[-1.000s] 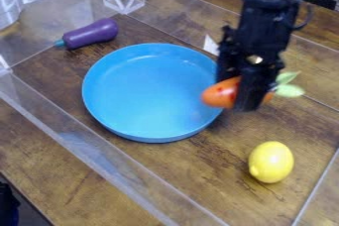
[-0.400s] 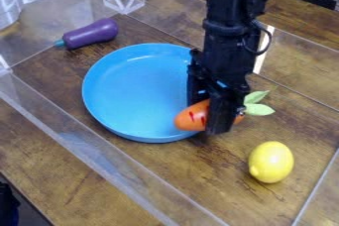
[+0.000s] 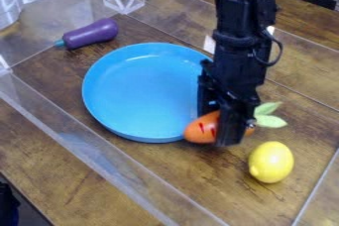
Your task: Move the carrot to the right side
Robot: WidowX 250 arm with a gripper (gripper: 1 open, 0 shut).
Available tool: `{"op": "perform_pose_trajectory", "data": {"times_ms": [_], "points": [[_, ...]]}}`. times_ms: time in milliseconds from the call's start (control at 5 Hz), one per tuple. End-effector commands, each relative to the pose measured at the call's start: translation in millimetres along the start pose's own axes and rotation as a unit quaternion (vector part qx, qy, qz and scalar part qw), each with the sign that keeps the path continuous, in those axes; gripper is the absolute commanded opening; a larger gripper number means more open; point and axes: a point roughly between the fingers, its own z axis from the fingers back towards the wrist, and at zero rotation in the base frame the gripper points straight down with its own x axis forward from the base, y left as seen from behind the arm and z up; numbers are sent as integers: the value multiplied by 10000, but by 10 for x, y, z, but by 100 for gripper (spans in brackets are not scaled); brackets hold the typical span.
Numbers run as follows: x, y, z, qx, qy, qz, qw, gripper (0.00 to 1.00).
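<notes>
gripping the carrot (image 3: 203, 128), fingers (image 3: 223, 131) near the blue plate's (image 3: 146, 91) rim, yellow lemon (image 3: 271, 162) just beside

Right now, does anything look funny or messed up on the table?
Not really, nothing looks spilled or broken. The end effector has the carrot by the edge of the blue plate, and the lemon sits nearby.

From where I'm standing, the yellow lemon (image 3: 271, 162) sits near the carrot (image 3: 203, 129) and blocks a low pass toward the front right, while the blue plate (image 3: 149, 91) rises on the other side with its raised rim. A hand could slip through over the bare wood in front, between the lemon and the clear tray edge (image 3: 126, 175), with only tabletop beneath it.
</notes>
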Motion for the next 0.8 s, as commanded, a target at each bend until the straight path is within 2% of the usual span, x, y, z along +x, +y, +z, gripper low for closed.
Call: {"op": "perform_pose_trajectory", "data": {"times_ms": [0, 200, 600], "points": [[16, 66, 5, 2, -222, -354, 9991, 0], [-55, 153, -96, -61, -125, -580, 9982, 0], [-174, 203, -178, -232, -125, -923, 9954, 0]]}}
